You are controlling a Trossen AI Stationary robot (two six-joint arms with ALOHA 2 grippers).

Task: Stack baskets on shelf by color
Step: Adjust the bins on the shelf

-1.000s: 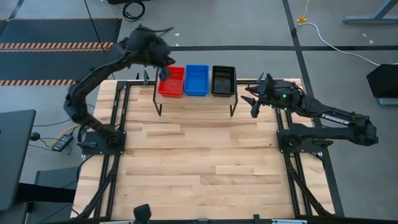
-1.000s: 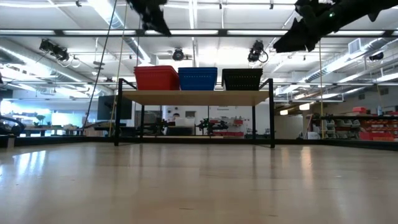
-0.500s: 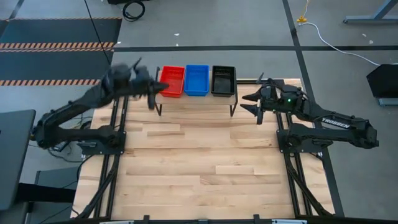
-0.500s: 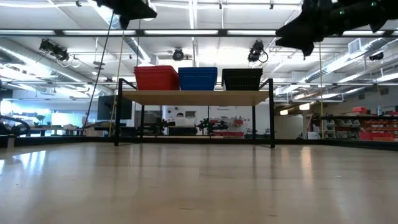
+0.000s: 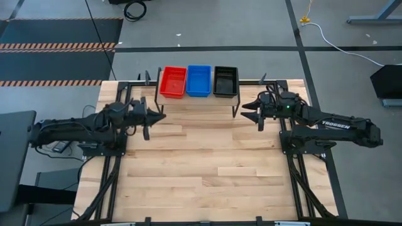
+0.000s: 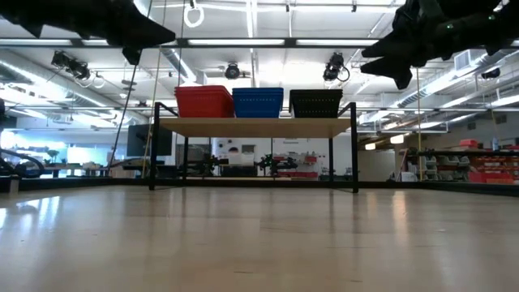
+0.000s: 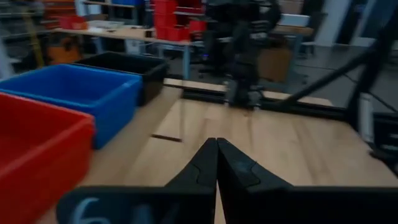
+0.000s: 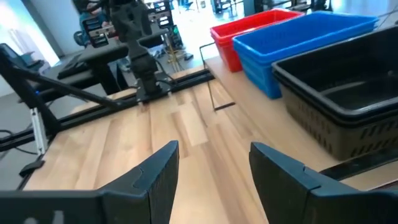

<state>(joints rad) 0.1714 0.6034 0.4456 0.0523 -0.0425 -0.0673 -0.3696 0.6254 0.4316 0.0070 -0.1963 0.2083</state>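
Red (image 5: 173,82), blue (image 5: 199,80), black stacks (image 5: 225,80) sitting colour-sorted on shelf (image 6: 253,126), upper centre; left gripper (image 5: 152,117) pressed together, right gripper (image 5: 251,112) spread, both empty.

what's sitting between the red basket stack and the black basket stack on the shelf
The blue basket stack sits between the red stack and the black stack on the shelf, clearest in the high view.

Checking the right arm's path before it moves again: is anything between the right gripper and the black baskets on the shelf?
Nothing visible. The right gripper hangs open beside the shelf, off its right end, and the black baskets sit at that end, with only bare table in the gap. The red and blue stacks lie beyond.
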